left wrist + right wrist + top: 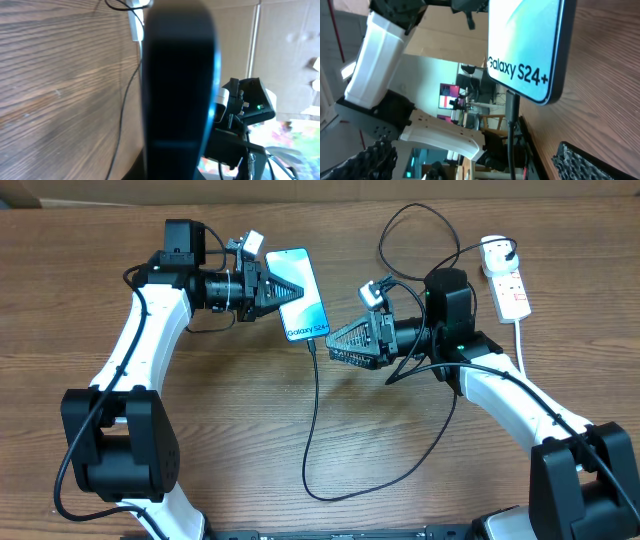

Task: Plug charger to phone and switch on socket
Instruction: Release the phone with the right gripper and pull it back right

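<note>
While looking down from overhead, finds the phone (pixel 306 308) left of centre over the bench (pixel 230 450), screen up, bright blue, with "Galaxy S24+" at its near end. Gripped along its left side by the left gripper (pixel 295 288), fingers pressed together on it, one across the glass. Held up well clear of the wood. From the left wrist, shows the phone (pixel 177 75) only as a dark edge filling the middle of the frame. Plugged into the phone's near end: the charger (pixel 316 375), thin black cable running toward the front of the bench, looping right, then climbing back to a white plug (pixel 497 250) seated in the far end of the socket (pixel 512 292), white with red markings, near the right edge of the bench, a thick white cord (pixel 522 345) trailing from its near end. Too small to tell how the switch stands. Just right of the phone's near end, beside the cable: the right gripper (pixel 331 347), fingers spread wide apart, touching nothing. From the right wrist, shows the charger (pixel 512 107) seated in the phone (pixel 530 45) below the lettering, a textured finger in each lower corner, clear of both.
</note>
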`<state>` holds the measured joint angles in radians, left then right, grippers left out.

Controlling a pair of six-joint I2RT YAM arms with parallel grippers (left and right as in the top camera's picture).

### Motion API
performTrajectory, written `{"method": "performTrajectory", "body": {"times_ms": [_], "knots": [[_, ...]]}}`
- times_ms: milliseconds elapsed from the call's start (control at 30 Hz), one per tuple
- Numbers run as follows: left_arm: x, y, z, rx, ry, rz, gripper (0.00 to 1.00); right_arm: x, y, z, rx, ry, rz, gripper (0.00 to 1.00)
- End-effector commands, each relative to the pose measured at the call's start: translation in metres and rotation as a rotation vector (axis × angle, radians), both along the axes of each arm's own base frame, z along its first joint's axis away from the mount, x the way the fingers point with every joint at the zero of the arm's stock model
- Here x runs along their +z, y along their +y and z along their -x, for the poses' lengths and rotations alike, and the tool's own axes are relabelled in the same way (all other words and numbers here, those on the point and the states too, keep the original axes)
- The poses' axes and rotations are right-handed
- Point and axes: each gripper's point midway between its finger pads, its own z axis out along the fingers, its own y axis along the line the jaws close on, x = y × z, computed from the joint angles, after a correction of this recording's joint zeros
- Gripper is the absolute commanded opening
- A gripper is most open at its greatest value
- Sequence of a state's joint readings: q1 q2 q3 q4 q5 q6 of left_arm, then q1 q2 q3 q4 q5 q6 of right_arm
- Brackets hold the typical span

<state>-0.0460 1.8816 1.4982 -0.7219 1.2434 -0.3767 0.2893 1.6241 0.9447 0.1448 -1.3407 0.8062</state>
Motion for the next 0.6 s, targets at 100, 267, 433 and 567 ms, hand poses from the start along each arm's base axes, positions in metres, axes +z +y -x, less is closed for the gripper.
{"method": "performTrajectory", "body": {"times_ms": [100,267,433,567], "knots": [[-0.017,0.006,-0.007,0.037,-0.039,-0.129,0.04,-0.028,-0.006,-0.012,-0.108,-0.037,0.128,1.00],[-0.036,0.016,-0.011,0.065,-0.059,-0.246,0.04,-0.078,-0.024,-0.015,-0.219,0.033,0.365,1.00],[-0.043,0.019,-0.019,0.091,-0.083,-0.308,0.04,-0.100,-0.037,-0.013,-0.243,0.024,0.486,1.00],[-0.041,0.012,-0.032,0.127,-0.100,-0.297,0.04,-0.115,-0.047,-0.010,-0.262,0.042,0.571,1.00]]}}
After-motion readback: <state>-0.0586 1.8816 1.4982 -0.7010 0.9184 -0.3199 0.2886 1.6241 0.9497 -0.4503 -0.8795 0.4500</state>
